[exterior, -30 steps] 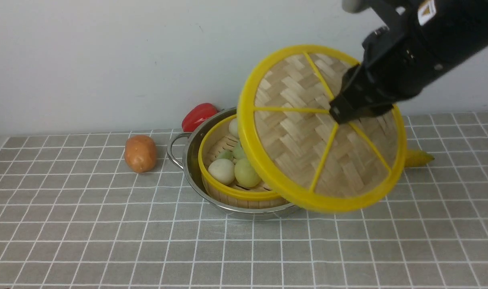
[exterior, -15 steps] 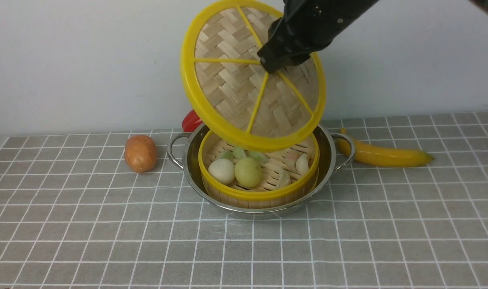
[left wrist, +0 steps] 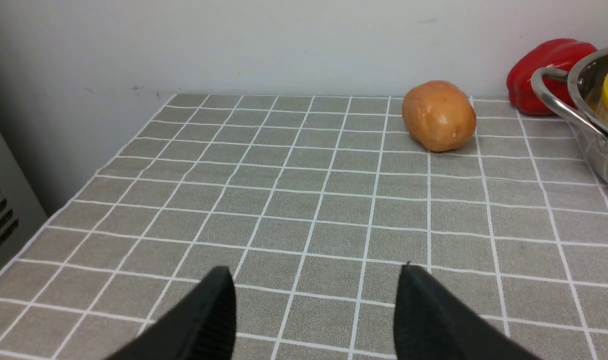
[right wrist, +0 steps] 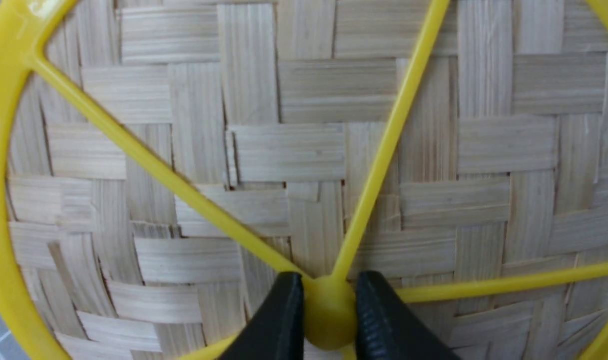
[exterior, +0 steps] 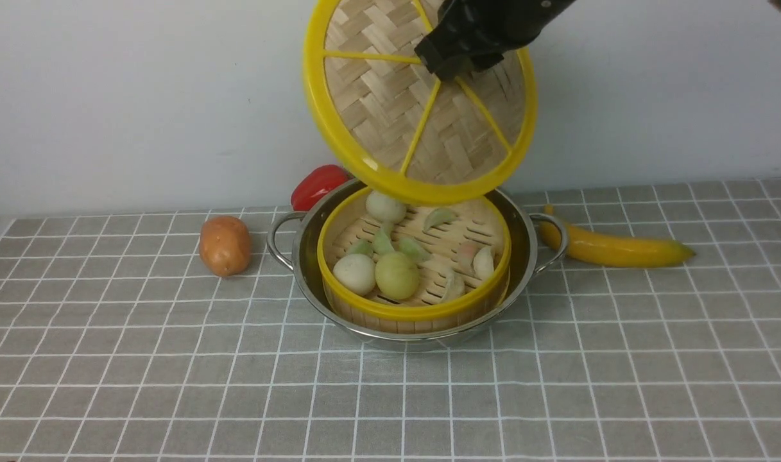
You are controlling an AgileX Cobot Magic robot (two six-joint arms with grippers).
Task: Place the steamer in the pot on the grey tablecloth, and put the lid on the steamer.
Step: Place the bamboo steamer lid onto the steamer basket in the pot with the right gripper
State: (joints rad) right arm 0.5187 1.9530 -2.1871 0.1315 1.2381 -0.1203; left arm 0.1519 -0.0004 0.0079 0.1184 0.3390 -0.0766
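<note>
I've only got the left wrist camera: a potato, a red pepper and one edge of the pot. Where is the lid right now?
Observer: The lid is up in the air over the back of the pot, tilted with its spoked face toward the front camera, not lying on anything.
Operator: What's holding it up there?
Observer: The right gripper is clamped on the lid's yellow centre hub, one finger on each side.
Operator: And is the steamer in the pot?
Observer: Yes, the steamer sits inside the pot, uncovered, with small food pieces on its slatted floor.
</note>
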